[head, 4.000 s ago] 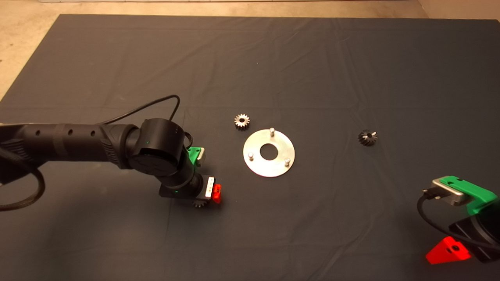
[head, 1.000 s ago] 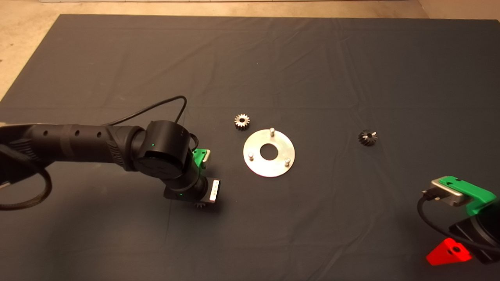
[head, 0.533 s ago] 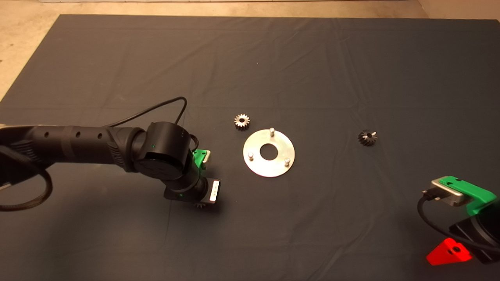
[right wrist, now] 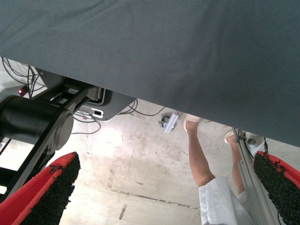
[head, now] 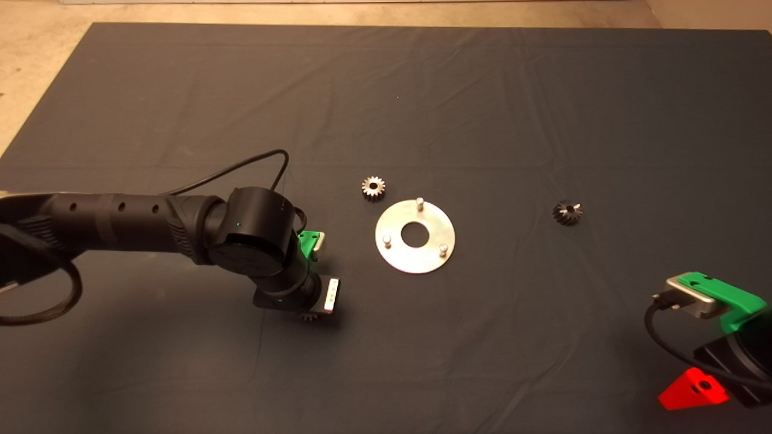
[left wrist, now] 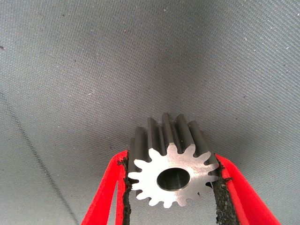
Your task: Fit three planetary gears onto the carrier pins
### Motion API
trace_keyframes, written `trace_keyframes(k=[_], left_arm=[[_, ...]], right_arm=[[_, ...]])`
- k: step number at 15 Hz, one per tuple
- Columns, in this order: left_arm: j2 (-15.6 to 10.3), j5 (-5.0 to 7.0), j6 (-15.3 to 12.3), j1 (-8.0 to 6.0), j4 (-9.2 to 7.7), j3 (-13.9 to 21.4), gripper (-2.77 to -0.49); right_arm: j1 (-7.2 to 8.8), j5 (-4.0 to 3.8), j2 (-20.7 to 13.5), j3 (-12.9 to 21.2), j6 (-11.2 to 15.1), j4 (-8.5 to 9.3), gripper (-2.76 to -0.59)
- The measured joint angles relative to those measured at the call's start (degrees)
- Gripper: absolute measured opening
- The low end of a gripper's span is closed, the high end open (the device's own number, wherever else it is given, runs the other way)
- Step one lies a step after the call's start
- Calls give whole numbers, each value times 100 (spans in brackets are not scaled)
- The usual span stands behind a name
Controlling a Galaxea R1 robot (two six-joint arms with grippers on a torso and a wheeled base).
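Dark mat [head: 482, 90] covers the bench. One planetary gear [left wrist: 172, 176] sits pinched between the left end effector [left wrist: 171, 187] pads, left of the carrier pins [head: 420, 203]. Risk: teeth-only grip may slip. Right end effector [right wrist: 164, 187] parked, spread.

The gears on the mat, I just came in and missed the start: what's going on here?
The left gripper is shut on one gear low over the mat, left of the carrier disc. The disc's three pins are all bare. Two more gears lie loose: one just beyond the disc, one to its right. The right gripper waits open at the lower right edge.
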Motion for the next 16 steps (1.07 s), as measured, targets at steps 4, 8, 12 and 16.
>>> trace_keyframes(k=[4, 8, 12, 16], left_arm=[[420, 87, 105, -212, -373, -546, -237], [761, -96, 197, -605, -476, -1003, -238], [807, -57, 232, -1044, -772, -1322, -238], [1013, -57, 254, -1174, -1013, -1437, -238]], right_arm=[[11, 6, -2, 0, 0, 0, -61], [13, 0, -6, 0, 0, 2, -61], [11, 1, -6, 0, 0, 4, -61], [11, 1, -9, 0, 0, 5, -61]])
